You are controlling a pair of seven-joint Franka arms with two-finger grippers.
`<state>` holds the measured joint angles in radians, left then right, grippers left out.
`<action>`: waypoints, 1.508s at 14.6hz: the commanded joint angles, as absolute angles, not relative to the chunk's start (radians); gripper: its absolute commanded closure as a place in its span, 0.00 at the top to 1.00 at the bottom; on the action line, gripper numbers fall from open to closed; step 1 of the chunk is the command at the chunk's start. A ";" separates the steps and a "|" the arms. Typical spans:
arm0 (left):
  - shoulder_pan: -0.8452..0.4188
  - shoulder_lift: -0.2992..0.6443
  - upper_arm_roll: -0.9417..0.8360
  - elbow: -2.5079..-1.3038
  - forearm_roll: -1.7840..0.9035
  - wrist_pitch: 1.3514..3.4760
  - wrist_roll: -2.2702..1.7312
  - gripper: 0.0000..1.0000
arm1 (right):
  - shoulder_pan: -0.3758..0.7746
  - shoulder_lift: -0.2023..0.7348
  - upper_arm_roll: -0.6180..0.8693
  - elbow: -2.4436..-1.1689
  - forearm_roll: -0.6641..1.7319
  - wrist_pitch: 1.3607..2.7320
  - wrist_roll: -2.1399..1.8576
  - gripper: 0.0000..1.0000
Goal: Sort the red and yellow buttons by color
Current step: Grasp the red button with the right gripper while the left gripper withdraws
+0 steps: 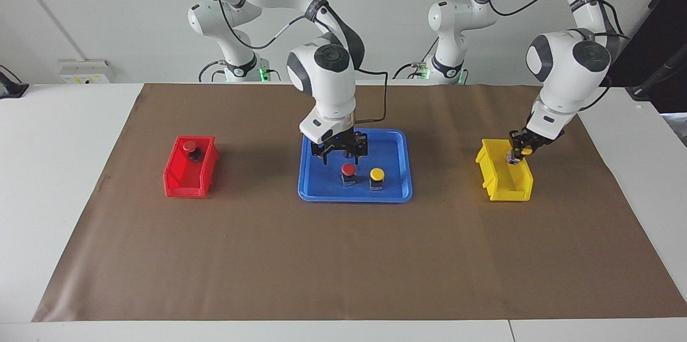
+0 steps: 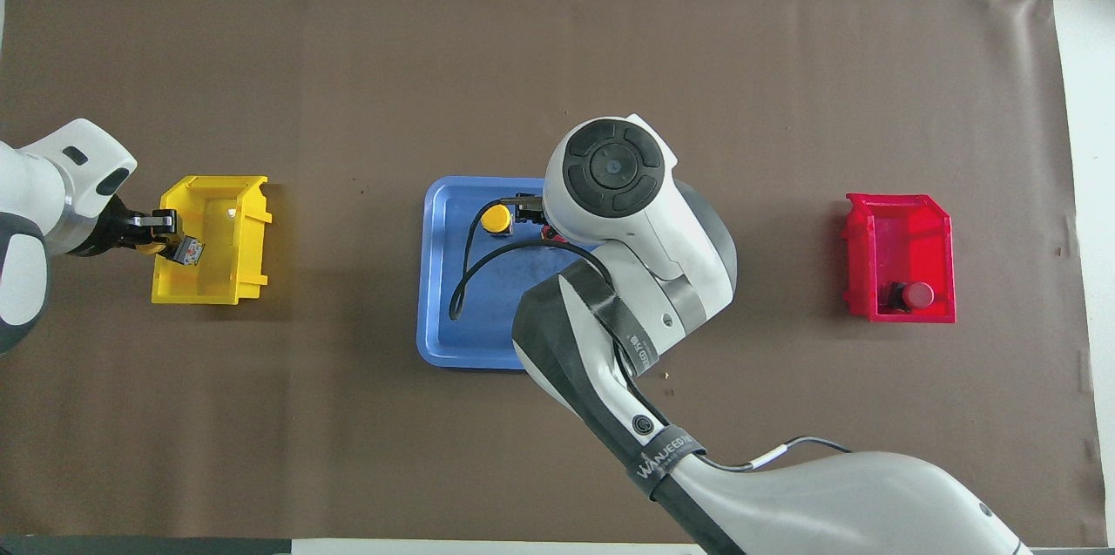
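Red button (image 1: 348, 169) on tray (image 1: 394, 191), under right claw (image 1: 345, 153), fingers apart. Yellow button (image 1: 526, 151) clamped in left claw (image 1: 518, 153) over yellow bin (image 1: 499, 183). Centre, descend, then close; release low.
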<state>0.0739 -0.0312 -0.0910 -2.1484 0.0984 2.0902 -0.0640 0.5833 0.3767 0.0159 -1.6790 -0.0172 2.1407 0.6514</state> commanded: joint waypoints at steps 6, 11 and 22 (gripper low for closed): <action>0.041 -0.035 -0.097 -2.281 0.110 2.296 -0.141 0.02 | 0.603 0.391 0.012 -1.740 -0.044 2.241 0.683 0.83; 0.031 -0.018 -0.097 -2.283 0.113 2.301 -0.129 0.06 | 0.604 0.387 0.012 -1.781 -0.044 2.283 0.683 0.77; 0.043 -0.021 -0.098 -2.276 0.172 2.269 -0.091 0.60 | 0.604 0.387 0.009 -1.758 -0.051 2.266 0.698 0.12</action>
<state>0.0397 -0.0131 -0.1020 -2.2716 0.1393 2.2752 -0.0962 0.5993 0.4026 0.0153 -1.7549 -0.0282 2.2702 0.6746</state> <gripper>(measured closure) 0.586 0.590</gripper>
